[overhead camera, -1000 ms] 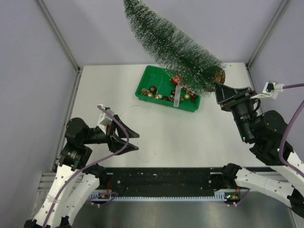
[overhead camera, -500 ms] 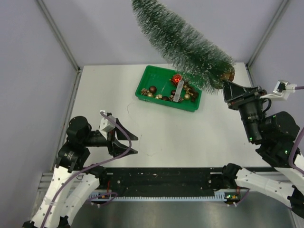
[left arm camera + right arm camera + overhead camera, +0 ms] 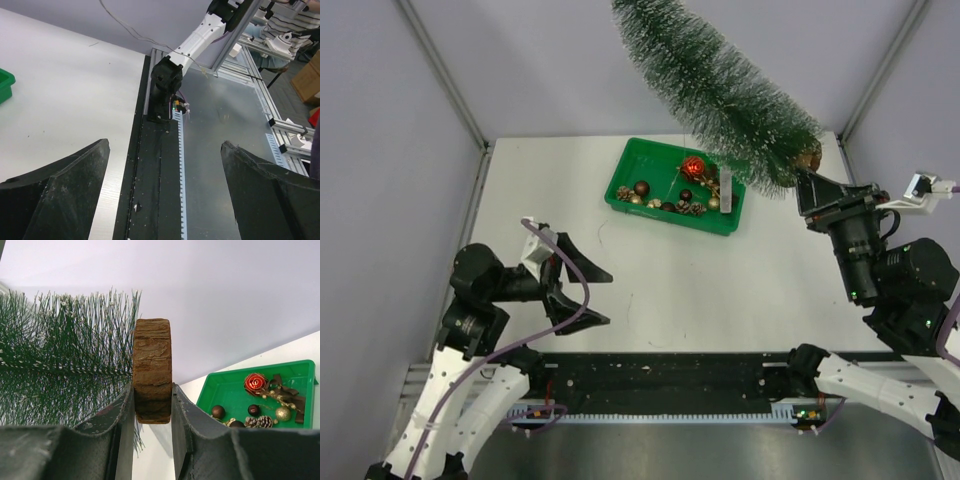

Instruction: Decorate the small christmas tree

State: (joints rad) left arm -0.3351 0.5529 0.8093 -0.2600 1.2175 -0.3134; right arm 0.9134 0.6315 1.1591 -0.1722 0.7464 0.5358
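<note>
The small christmas tree (image 3: 720,90), dark green with frosted bristles, hangs tilted in the air over the table's far right, its tip up and to the left. My right gripper (image 3: 808,168) is shut on its round wooden disc base (image 3: 152,370), with the bristles (image 3: 60,360) to the left in the right wrist view. The green tray (image 3: 624,179) holds a red rose ornament (image 3: 693,165), brown balls and pine cones; it also shows in the right wrist view (image 3: 225,390). My left gripper (image 3: 595,295) is open and empty, high over the near left of the table.
A thin wire (image 3: 610,270) lies on the white table between the tray and my left gripper. A black rail (image 3: 660,375) runs along the near edge. Grey walls and metal posts enclose the table on three sides.
My right gripper has carried the tree further right and up, uncovering more of the tray. My left gripper has turned a little and stays open.
</note>
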